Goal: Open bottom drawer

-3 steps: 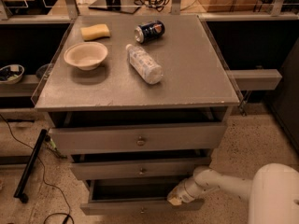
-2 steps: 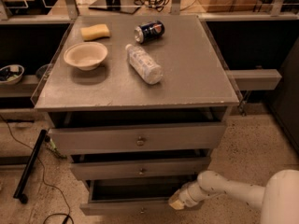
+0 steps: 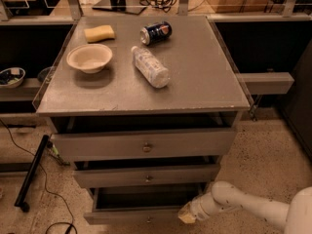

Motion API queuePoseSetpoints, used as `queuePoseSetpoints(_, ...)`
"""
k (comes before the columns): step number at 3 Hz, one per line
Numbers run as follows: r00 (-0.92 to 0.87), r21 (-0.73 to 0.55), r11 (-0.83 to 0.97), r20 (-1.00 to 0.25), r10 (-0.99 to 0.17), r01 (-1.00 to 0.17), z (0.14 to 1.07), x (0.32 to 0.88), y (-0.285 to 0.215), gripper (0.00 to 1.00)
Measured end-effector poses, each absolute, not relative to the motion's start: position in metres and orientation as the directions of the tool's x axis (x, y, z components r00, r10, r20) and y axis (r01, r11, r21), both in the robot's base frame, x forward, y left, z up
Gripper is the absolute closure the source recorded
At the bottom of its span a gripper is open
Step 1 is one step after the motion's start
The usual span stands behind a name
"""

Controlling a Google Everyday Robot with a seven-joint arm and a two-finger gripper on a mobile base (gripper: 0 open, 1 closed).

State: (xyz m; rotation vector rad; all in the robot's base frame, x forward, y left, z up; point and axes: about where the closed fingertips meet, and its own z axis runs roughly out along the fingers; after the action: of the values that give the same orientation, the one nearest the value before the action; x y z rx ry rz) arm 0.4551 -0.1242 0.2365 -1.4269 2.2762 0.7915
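The bottom drawer (image 3: 131, 214) is the lowest of three grey fronts in the cabinet, and it stands pulled out with its dark inside showing. Its small round knob (image 3: 147, 220) sits at the centre of the front, near the frame's lower edge. My gripper (image 3: 187, 214) is at the drawer's front right corner, at the end of the white arm that comes in from the lower right. It rests against the drawer front's top edge. The middle drawer (image 3: 146, 175) and the top drawer (image 3: 144, 144) are above it.
On the cabinet top (image 3: 204, 67) lie a clear plastic bottle (image 3: 150, 66), a blue can (image 3: 156, 32), a yellow sponge (image 3: 99, 33) and a beige bowl (image 3: 89, 57). A black cable and a bar (image 3: 31, 172) lie on the speckled floor at left. Shelves flank the cabinet.
The gripper has shifted slightly down and toward the camera at the drawer's right corner, and the bottom drawer has not visibly moved.
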Motion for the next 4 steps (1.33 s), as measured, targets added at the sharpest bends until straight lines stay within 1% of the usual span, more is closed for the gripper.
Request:
queuePoseSetpoints(2,-0.438,0.276,0.341,-0.551,-0.71,-0.899,0.2365,0.4551,-0.1242,0.4)
queuePoseSetpoints(3,-0.438,0.276,0.341,-0.551,-0.71,-0.899,0.2365,0.455,-0.1242,0.09)
queuePoseSetpoints(4,-0.438,0.276,0.341,-0.551,-0.71,-0.899,0.2364,0.455,-0.1241,0.0)
